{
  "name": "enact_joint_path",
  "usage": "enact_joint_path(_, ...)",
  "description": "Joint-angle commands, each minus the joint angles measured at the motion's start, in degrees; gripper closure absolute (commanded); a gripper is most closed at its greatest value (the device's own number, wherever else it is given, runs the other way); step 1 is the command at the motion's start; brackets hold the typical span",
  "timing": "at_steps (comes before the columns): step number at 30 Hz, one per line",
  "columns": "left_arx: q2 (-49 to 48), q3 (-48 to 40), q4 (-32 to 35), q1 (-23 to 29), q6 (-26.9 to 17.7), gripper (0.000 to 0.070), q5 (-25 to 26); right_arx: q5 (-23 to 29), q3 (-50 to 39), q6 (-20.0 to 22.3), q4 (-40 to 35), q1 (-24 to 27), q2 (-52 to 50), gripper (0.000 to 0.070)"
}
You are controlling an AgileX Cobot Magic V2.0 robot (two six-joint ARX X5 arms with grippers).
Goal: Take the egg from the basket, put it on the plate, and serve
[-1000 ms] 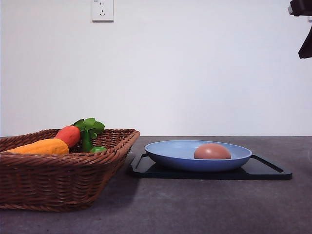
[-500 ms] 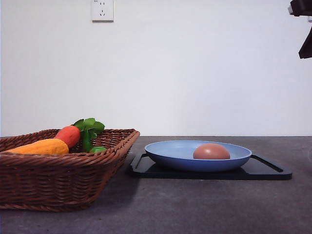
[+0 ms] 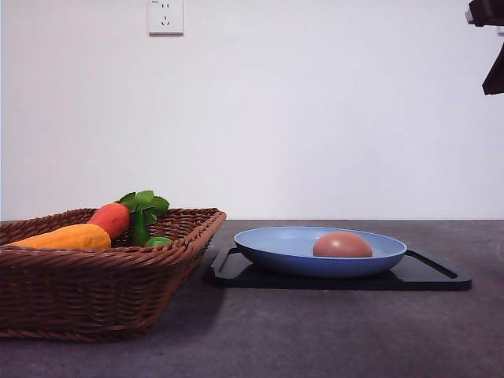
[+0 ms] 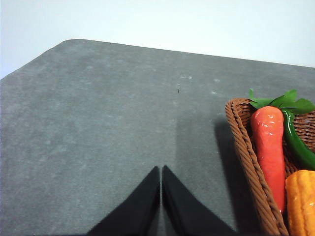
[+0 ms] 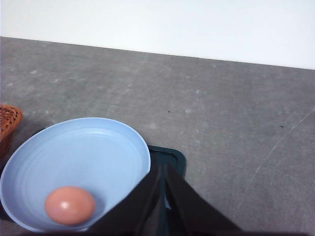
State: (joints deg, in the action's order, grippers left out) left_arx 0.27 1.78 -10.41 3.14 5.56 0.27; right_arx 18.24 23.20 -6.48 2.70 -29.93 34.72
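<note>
Front view: a small smooth brown-pink oval egg lies inside a large round shallow light-blue plastic plate, toward the plate's right side. The plate rests on a flat black rectangular tray set on the dark grey surface, just beside the right rim of a wide shallow dark-brown woven wicker basket at the surface's left edge. The basket holds an orange-red toy carrot with green leaves, a yellow-orange toy vegetable and a green toy piece. A white wall socket sits high on the wall behind. Left wrist view: the left gripper hangs over bare surface near the basket's outer wall, its black jaws pressed together with nothing between them. Right wrist view: the right gripper hangs above the plate's rim and a corner of the tray, its jaws likewise pressed together and empty.
</note>
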Motion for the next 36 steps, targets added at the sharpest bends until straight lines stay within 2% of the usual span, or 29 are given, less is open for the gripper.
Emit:
enact_joint_path(1,-0.11,-1.31,-0.29,0.13,0.55,0.07,0.09,0.24,0.59,-0.98,-0.61,-0.26,0.28,0.07)
enact_joint_path(7,-0.11,-1.31,-0.29,0.13,0.55,0.07,0.09,0.26,0.57,-0.63,-0.53,-0.26,0.25,0.07)
enact_joint_path(10,-0.11,-1.31,-0.29,0.13,0.55,0.07,0.09,1.95,0.42,4.25,0.59,1.25,-3.26,0.07)
enact_joint_path(12,-0.11,-1.31,-0.29,0.13,0.55,0.07,0.09,1.65,-0.22,6.85,1.12,4.54,-7.0,0.07)
enact_joint_path(13,-0.11,-1.31,-0.31,0.13,0.55,0.07,0.09,-0.04,-0.71,7.28,1.11,6.47,-8.69,0.07)
enact_joint_path(17,-0.11,-1.31,-0.29,0.13,0.55,0.07,0.09,-13.32,-3.74,7.36,0.84,17.09,-15.69,0.07)
enact_joint_path(20,-0.11,-1.31,-0.29,0.13,0.55,0.07,0.09,-17.7,-6.6,7.32,0.35,23.73,-20.54,0.07)
enact_joint_path(23,-0.11,-1.31,-0.29,0.13,0.55,0.07,0.09,-20.23,-9.89,7.11,0.36,27.6,-24.9,0.07)
enact_joint_path(26,-0.11,-1.31,-0.29,0.13,0.55,0.07,0.09,-20.5,-13.21,7.08,0.37,28.97,-28.37,0.07)
enact_joint_path(36,-0.11,-1.31,-0.29,0.13,0.55,0.07,0.09,-22.12,-22.37,6.48,0.37,29.05,-34.5,0.07)
